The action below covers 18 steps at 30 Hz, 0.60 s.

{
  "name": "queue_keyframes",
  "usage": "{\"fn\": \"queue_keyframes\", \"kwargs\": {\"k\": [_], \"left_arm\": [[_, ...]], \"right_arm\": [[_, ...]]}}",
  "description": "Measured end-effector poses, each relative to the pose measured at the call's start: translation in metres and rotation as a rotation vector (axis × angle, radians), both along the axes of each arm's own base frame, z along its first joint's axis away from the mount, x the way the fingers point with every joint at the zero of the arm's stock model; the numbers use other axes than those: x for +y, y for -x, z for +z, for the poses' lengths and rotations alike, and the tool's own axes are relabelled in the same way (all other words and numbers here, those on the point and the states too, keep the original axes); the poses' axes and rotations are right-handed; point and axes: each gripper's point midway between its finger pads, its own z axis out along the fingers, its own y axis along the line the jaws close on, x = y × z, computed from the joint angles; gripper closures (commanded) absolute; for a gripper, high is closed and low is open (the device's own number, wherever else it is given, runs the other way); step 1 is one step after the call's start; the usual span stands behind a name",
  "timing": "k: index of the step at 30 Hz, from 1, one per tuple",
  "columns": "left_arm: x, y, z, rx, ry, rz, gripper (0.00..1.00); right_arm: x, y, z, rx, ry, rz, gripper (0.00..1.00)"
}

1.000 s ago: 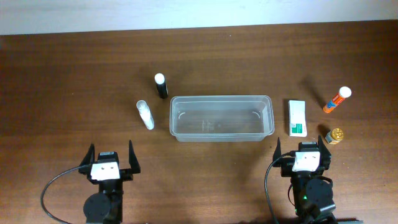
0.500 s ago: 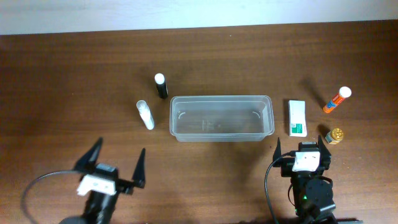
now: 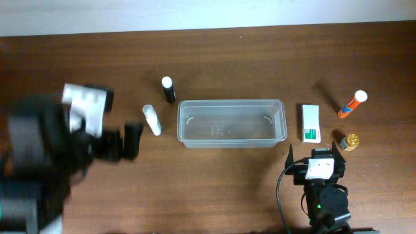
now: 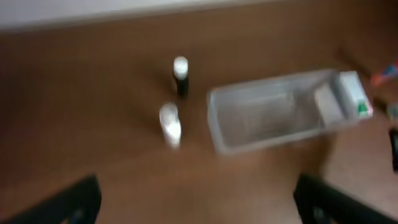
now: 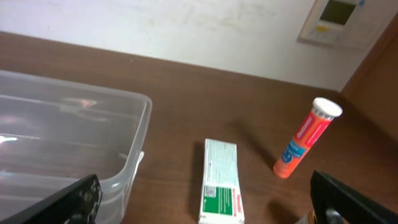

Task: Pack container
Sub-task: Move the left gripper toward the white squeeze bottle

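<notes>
A brown wooden table point(image 3: 260, 58) fills the view from above, with a strip of white wall along the top. The container point(image 3: 232, 123) sits in the middle of the picture, clear and see-through. Just left of it are a small white bottle point(image 3: 151, 119) and a black bottle point(image 3: 168, 89) with a white cap. Right of the container are a white-and-green box point(image 3: 311, 123), an orange tube point(image 3: 351, 104) and a little gold jar point(image 3: 351, 141). The left gripper point(image 4: 196, 190) is a big blur at the left of the picture. Its fingers are spread wide and hold nothing. The right gripper point(image 3: 314, 153), at the bottom right, is wide open too and holds nothing.
</notes>
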Motion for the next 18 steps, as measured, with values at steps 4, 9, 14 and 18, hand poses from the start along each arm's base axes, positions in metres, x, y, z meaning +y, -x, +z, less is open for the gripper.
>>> {"fn": "queue_keyframes", "kwargs": {"k": [4,9,14,18], "left_arm": [[-0.003,-0.038,-0.01,0.145,-0.012,-0.003,0.01],[-0.009,-0.075,-0.048,0.283,-0.002,-0.015,0.01],[-0.014,-0.097,-0.092,0.425,0.01,-0.022,0.01],[-0.015,-0.103,-0.122,0.543,0.021,0.008,0.01]], "right_arm": [[0.0,0.0,0.0,0.0,0.0,-0.001,0.02],[0.0,0.0,0.0,0.0,0.0,-0.001,0.02],[0.0,0.0,0.0,0.0,0.0,-0.001,0.02],[0.0,0.0,0.0,0.0,0.0,-0.001,0.02]]}}
